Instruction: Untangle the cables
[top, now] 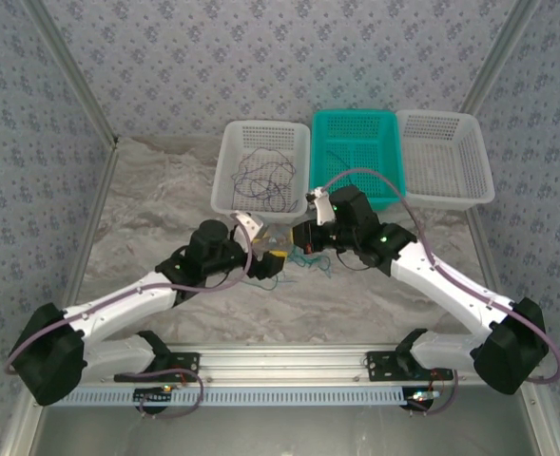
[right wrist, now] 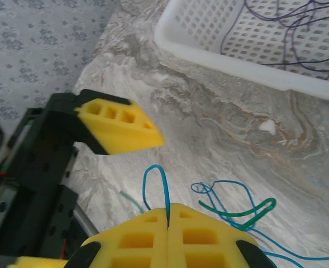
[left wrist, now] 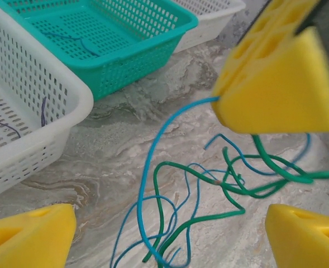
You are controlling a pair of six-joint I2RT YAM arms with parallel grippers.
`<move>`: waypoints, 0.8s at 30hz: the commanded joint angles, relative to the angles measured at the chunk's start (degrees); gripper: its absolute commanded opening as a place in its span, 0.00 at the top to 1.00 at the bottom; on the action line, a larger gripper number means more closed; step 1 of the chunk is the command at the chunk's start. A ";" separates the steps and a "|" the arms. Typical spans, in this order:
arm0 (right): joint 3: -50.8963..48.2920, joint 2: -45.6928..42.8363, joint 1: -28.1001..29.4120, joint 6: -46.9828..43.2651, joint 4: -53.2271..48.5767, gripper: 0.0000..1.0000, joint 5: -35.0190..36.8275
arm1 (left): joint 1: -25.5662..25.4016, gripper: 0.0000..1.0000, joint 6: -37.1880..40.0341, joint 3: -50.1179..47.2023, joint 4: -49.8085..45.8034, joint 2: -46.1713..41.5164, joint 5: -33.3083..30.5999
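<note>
Meeting mid-table in top view: left gripper (top: 275, 255), right gripper (top: 300, 239), tangled cables (top: 310, 258) between them, just before white basket (top: 224, 180) holding purple cables (top: 265, 171).

Left wrist view: left jaws spread wide, empty, over blue cable (left wrist: 144, 184) and green cable (left wrist: 209, 220) crossing on tabletop; blue strand (left wrist: 69, 38) inside teal basket (left wrist: 136, 61).

Right wrist view: right pads pressed together, pinching blue cable loop.
</note>
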 commanded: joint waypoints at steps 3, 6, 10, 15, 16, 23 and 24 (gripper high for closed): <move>-0.41 -1.82 0.19 1.13 2.85 1.00 -6.10 | -0.37 0.34 -2.83 2.08 3.77 1.59 -9.34; -1.11 -1.99 0.29 0.23 1.56 1.00 -3.49 | -0.37 0.88 -3.59 1.64 5.32 0.78 -10.42; -5.92 -1.54 0.47 -1.96 0.38 0.90 5.26 | -0.29 1.00 -5.10 1.76 5.72 -4.03 -10.22; -13.33 2.44 -1.23 1.28 4.18 0.88 6.22 | -0.27 1.00 -6.64 5.15 4.01 -9.52 -5.03; -14.46 3.46 -1.32 1.78 5.61 0.88 5.75 | -0.25 1.00 -6.97 5.72 3.59 -10.47 -4.85; -14.47 12.13 -1.38 2.21 2.38 0.88 10.35 | -0.33 1.00 -7.25 8.65 3.70 -15.31 -4.45; -14.32 12.92 -1.40 2.31 1.72 0.87 11.08 | -0.36 1.00 -6.87 9.25 3.47 -15.98 -4.55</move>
